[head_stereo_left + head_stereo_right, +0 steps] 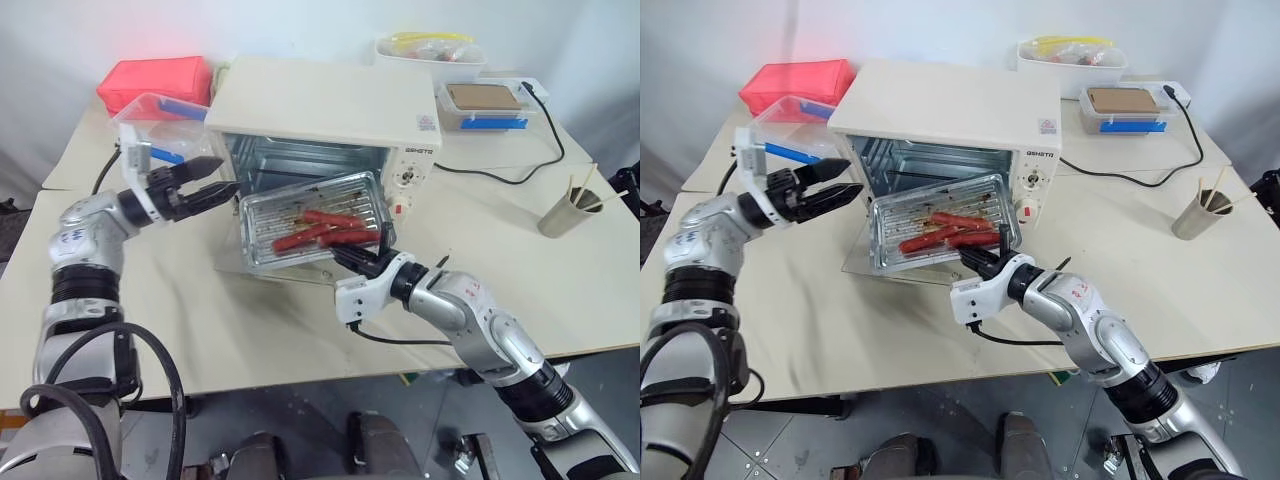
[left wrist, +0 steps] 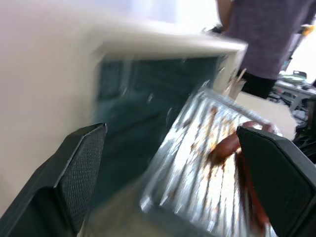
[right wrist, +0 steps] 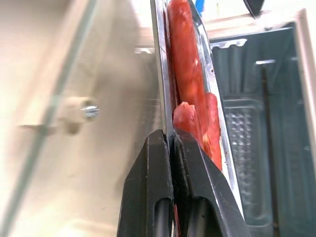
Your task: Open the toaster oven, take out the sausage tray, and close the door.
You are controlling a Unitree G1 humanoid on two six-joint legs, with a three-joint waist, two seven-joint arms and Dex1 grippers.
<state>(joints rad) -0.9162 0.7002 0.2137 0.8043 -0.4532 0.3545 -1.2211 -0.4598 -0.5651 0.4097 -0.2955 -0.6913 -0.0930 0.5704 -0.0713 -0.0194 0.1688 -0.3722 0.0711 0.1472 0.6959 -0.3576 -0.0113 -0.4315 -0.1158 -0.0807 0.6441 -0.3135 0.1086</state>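
Already the toaster oven point(image 1: 320, 125) stands open, its door point(image 1: 865, 262) folded down flat on the table. The sausage tray point(image 1: 312, 222) is out of the cavity, tilted above the door, its near rim pinched by the right gripper point(image 1: 352, 259). The left gripper point(image 1: 200, 185) moves spread wide beside it. Setting down the tray and closing the door remain.
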